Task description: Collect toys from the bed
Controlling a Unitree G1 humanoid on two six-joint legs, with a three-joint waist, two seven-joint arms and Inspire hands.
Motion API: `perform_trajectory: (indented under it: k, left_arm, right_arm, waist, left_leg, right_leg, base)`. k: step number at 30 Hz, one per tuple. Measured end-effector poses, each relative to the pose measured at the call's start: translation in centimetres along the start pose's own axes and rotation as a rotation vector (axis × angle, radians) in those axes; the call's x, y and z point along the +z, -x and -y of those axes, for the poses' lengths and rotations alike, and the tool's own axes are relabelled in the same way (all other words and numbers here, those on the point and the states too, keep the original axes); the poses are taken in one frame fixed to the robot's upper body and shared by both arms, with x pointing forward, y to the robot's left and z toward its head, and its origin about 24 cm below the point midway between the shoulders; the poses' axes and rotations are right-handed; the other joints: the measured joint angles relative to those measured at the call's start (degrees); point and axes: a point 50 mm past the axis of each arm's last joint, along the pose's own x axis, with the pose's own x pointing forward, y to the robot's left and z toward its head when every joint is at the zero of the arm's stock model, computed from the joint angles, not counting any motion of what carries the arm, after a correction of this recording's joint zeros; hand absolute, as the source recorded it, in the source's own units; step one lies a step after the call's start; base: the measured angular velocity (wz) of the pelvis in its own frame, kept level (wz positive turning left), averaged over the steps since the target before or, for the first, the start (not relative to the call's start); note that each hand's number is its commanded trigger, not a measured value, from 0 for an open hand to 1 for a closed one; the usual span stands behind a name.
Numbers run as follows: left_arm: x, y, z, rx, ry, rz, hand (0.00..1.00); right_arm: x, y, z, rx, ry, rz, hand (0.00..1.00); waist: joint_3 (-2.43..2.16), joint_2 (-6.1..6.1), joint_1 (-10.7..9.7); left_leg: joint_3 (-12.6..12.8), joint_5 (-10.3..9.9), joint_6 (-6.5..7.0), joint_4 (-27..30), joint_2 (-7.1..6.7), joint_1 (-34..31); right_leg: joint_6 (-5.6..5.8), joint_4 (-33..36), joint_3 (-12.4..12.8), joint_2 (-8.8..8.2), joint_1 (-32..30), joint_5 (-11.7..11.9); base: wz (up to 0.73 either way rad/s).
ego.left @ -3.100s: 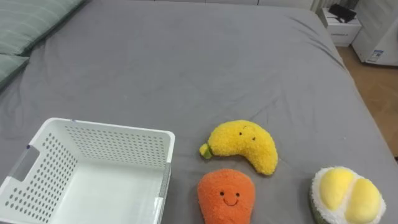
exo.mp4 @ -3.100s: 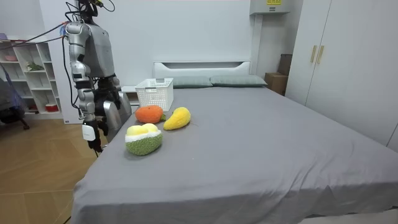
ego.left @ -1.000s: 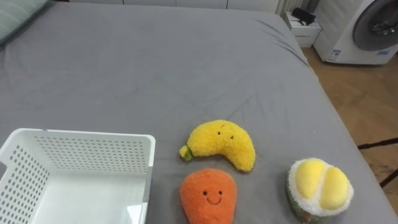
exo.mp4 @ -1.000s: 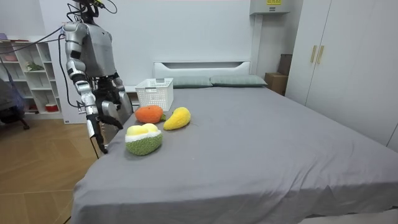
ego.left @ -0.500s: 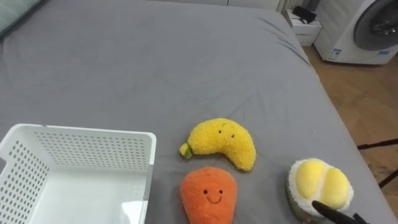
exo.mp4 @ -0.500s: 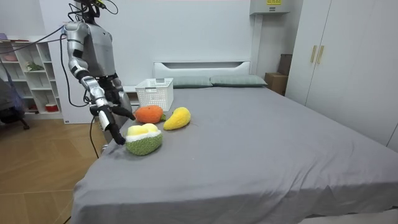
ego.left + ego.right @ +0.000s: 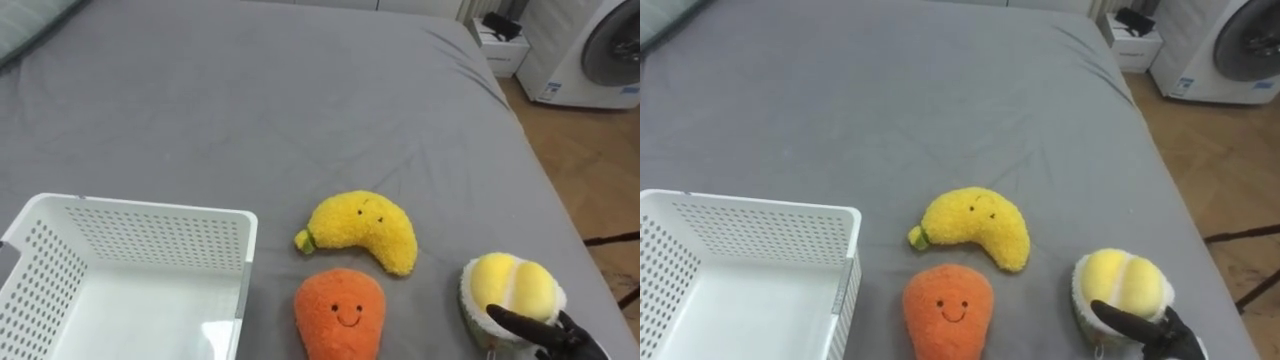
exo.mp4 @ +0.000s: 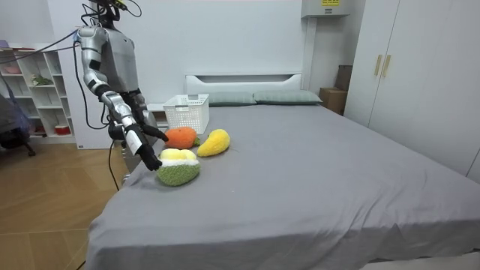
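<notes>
Durian plush (image 7: pixel 510 283) touched by right robot hand (image 7: pixel 558 335); robot beside bed (image 8: pixel 300 165).

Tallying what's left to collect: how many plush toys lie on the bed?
3: yellow banana toy farthest, orange carrot toy nearer the robot, durian toy right of them, at the right hand. None seem hidden.

Right arm stretched forward and down from the shoulder. Right hand (image 7: pixel 550 334) at lower right, fingers (image 7: pixel 514 321) straight, uncurled.
</notes>
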Motion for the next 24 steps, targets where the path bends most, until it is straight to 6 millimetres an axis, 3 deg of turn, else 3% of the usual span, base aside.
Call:
perform_trajectory:
  k: [14,24]
  left_arm:
    - [-0.4,0.0,0.0,0.005,-0.067,-0.003,0.00]
    - [-0.6,0.0,-0.5,0.024,-0.114,-0.010,0.00]
  right_arm:
    - [0.5,-0.1,-0.1,-0.023,0.127,0.031,0.00]
    - [-0.9,-0.6,1.5,-0.129,0.201,-0.048,0.00]
  waist:
    - [0.05,0.65,0.76]
    - [0.16,0.41,1.07]
  left_leg:
    - [-0.47,0.00,0.01,0.20,-0.08,0.15]
    - [-1.93,-0.01,0.02,0.89,-0.26,-0.23]
  right_leg:
    - [0.02,-0.09,-0.39,-0.08,0.53,0.02]
    - [0.01,-0.27,-1.59,-0.23,0.91,0.00]
  base:
    - [0.00]
    - [0.07]
